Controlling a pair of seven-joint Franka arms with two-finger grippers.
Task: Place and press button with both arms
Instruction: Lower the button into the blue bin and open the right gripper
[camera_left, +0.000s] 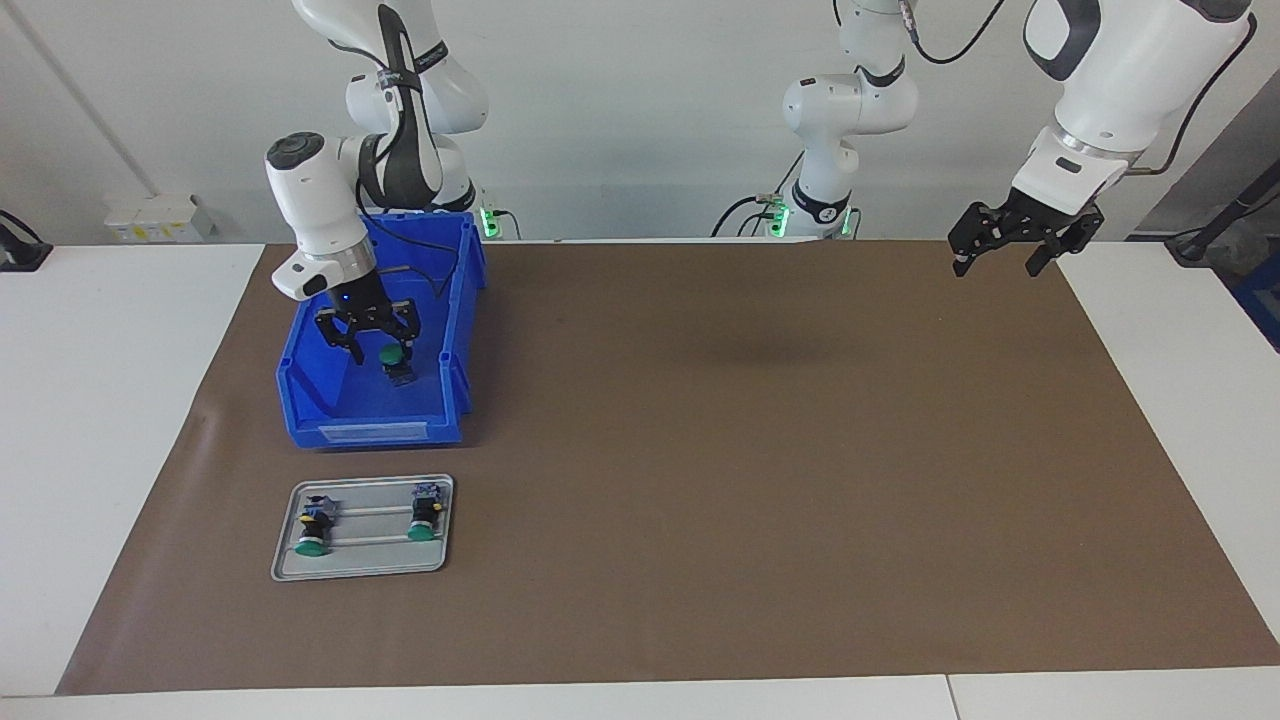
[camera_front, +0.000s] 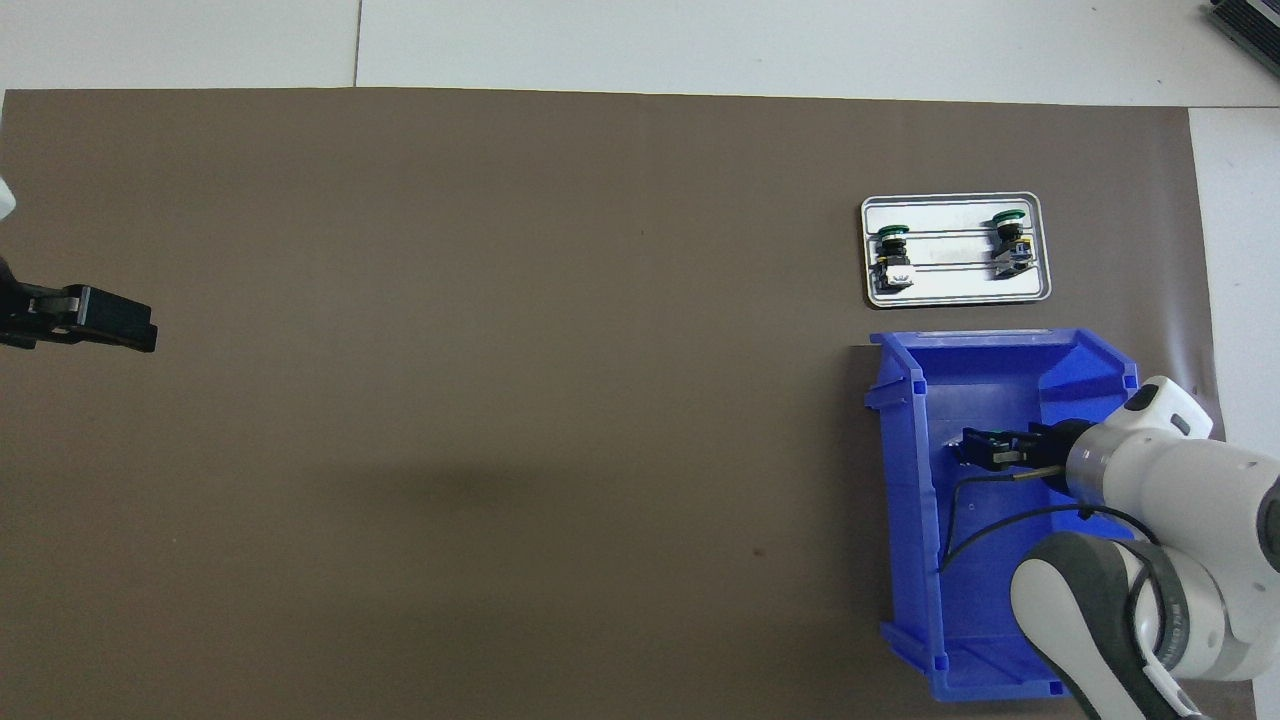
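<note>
**Button lies loose in the bin under a released right gripper**

Grippers first, being at the robots' end. The right gripper (camera_left: 376, 347) hangs inside the blue bin (camera_left: 300, 395), its fingers spread apart, and a green-capped button (camera_left: 396, 362) sits on the bin floor just below and beside the fingertips. It looks to be free of the fingers, though from the overhead view the gripper (camera_front: 975, 448) covers it, so contact is hard to rule out. The left gripper (camera_left: 1003, 252) waits in the air over the brown mat (camera_left: 750, 480) at the left arm's end of the table, its fingers wide apart and holding nothing.

Farther from the robots than the bin, and just beside it, a small metal tray (camera_left: 365, 570) rests on the mat. Two more buttons lie in it, well apart: one (camera_left: 314, 530) toward the right arm's end, the other (camera_left: 425, 518) toward the table's middle, both on their sides with green caps pointing away from the robots.
</note>
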